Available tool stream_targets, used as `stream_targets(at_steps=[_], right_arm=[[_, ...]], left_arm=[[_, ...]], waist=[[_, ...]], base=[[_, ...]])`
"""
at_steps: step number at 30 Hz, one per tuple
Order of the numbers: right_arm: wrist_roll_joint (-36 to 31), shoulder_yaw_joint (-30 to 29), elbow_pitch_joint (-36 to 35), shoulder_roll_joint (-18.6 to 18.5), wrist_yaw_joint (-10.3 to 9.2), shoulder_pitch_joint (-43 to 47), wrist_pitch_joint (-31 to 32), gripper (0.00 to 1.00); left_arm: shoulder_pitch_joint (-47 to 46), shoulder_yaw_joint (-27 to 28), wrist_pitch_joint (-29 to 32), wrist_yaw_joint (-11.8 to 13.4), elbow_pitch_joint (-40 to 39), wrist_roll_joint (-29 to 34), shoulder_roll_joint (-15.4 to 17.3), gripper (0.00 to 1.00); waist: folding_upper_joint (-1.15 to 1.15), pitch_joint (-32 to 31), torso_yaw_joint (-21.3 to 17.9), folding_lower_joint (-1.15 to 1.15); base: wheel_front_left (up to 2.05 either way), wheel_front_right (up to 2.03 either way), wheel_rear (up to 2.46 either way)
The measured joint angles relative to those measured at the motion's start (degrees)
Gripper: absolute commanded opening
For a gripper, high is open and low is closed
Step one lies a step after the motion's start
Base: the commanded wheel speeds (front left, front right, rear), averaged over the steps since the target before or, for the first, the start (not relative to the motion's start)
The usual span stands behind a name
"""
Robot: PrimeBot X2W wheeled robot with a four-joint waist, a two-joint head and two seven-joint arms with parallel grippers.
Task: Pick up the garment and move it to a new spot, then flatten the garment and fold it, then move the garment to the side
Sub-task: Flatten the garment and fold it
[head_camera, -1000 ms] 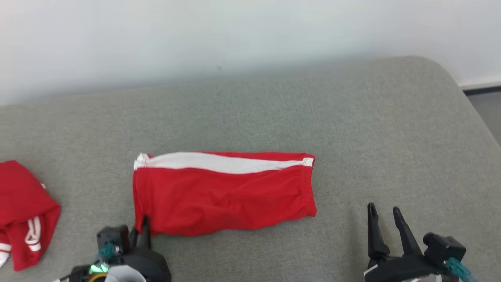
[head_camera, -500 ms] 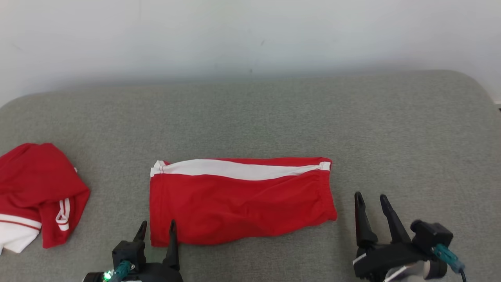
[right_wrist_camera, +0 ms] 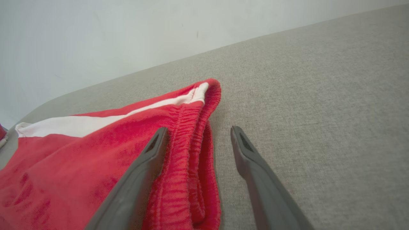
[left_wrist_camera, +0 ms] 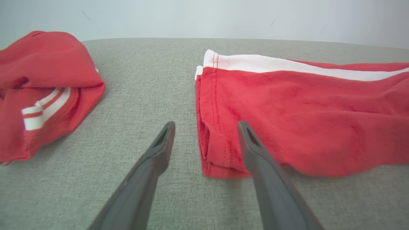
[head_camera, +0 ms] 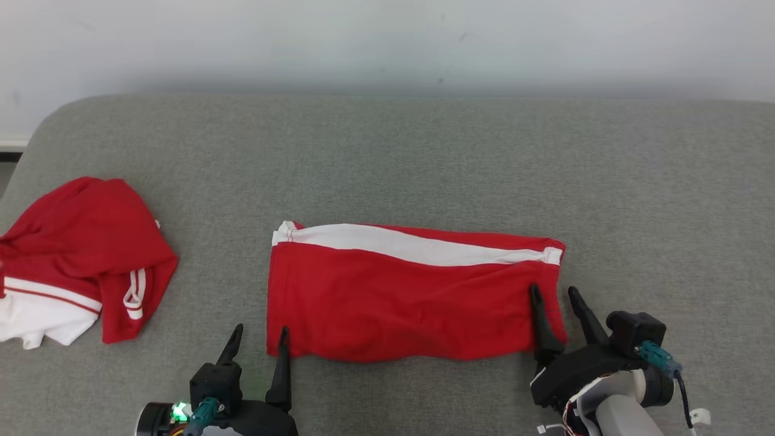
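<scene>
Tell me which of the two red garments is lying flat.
The middle garment, a neat rectangle with one broad white stripe along its far edge. The other red garment, at the left, is a bunched heap with thin white stripes.

Let go on the left, moved in on the right.
Opened wide: the left gripper (head_camera: 261,329), pinched shut a second ago on the near-left corner of the garment (head_camera: 412,303), now spread astride that corner's edge. Brought in from well clear: the right gripper (head_camera: 553,289), now astride the garment's right end (with a turn of the camera besides).
</scene>
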Motion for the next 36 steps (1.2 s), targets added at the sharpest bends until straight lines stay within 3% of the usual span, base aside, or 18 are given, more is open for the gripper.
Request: stream_targets(at_steps=[10, 11, 12, 13, 14, 21, 28, 36], right_arm=[[1.19, -0.77, 9.44, -0.02, 0.00, -3.56, -0.22, 1.00], [1.76, -0.47, 9.91, -0.03, 0.00, -3.62, -0.27, 0.82], [2.33, -0.09, 10.09, -0.08, 0.00, -3.82, -0.27, 0.41], [2.90, 0.26, 10.21, -0.10, 0.00, -3.94, -0.27, 0.15], [3.39, 0.58, 10.26, -0.18, 0.00, -3.94, -0.27, 0.00], [6.55, 0.45, 9.02, -1.58, 0.02, -3.19, -0.05, 0.00], [7.82, 0.10, 6.59, -5.36, 0.00, -2.70, 0.01, 0.00], [13.03, 10.42, 1.59, -5.16, 0.00, -3.67, 0.47, 0.00]], left_arm=[[0.29, 0.43, 0.00, -0.56, -0.47, 0.14, -0.15, 1.00], [0.33, 0.42, 0.00, -0.55, -0.51, 0.09, -0.15, 1.00], [0.37, 0.43, 0.00, -0.55, -0.57, 0.09, -0.16, 1.00], [0.41, 0.46, 0.00, -0.55, -0.62, 0.09, -0.16, 1.00], [0.46, 0.52, 0.00, -0.55, -0.65, 0.09, -0.16, 1.00], [1.30, 1.07, 0.00, -0.56, -1.53, 0.42, -0.18, 1.00], [2.03, 1.05, 0.00, -0.55, -1.51, 0.35, -0.18, 1.00], [2.58, -0.05, 0.00, -0.26, -1.02, -0.51, -0.20, 1.00]], waist=[[0.00, 1.75, 1.64, 0.00], [0.00, 1.78, 1.63, 0.00], [0.00, 1.80, 1.60, 0.00], [0.00, 1.79, 1.55, 0.00], [0.00, 1.76, 1.50, -0.01], [0.00, 0.79, 0.79, 0.00], [0.00, -0.35, -0.47, 0.00], [0.00, -1.89, -2.13, -0.01]], base=[[0.00, 0.00, 0.00], [0.00, 0.00, 0.00], [0.00, 0.00, 0.00], [0.00, 0.00, 0.00], [0.00, 0.00, 0.00], [0.00, 0.00, 0.00], [0.00, 0.00, 0.00], [0.00, 0.00, 0.00]])
